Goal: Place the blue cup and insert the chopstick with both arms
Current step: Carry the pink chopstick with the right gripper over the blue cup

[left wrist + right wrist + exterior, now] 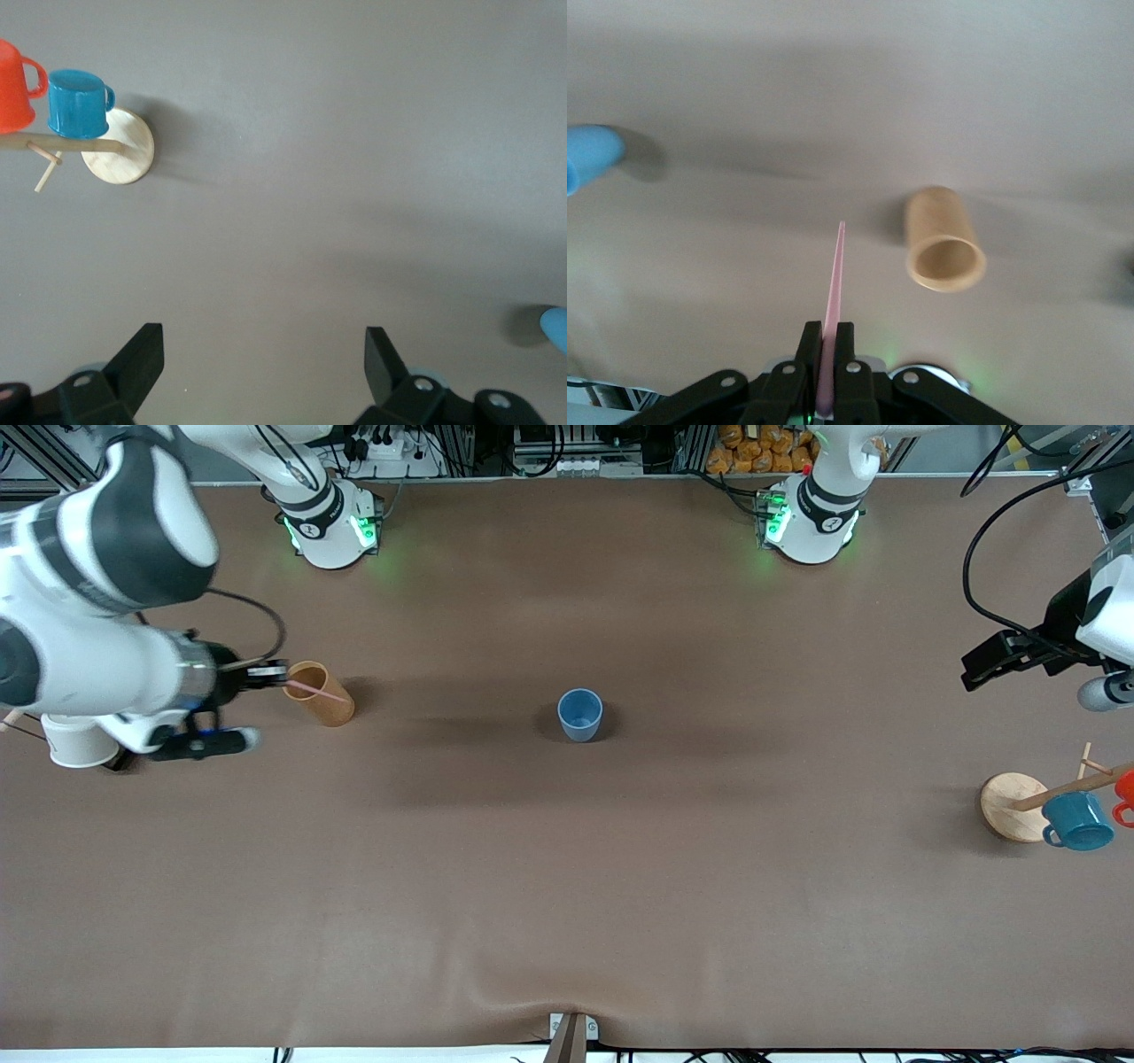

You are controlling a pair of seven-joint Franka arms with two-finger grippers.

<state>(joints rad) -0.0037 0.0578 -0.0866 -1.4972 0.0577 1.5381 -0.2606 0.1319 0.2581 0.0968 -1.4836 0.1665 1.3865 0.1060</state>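
Note:
The blue cup stands upright at the middle of the table; its edge shows in the left wrist view and it also shows in the right wrist view. My right gripper is shut on the thin pink chopstick. It holds the stick in the air by the brown cylindrical holder, and the stick is outside the holder. My left gripper is open and empty, up over the table at the left arm's end.
A wooden mug rack with a round base stands at the left arm's end. It carries a teal handled mug and an orange mug.

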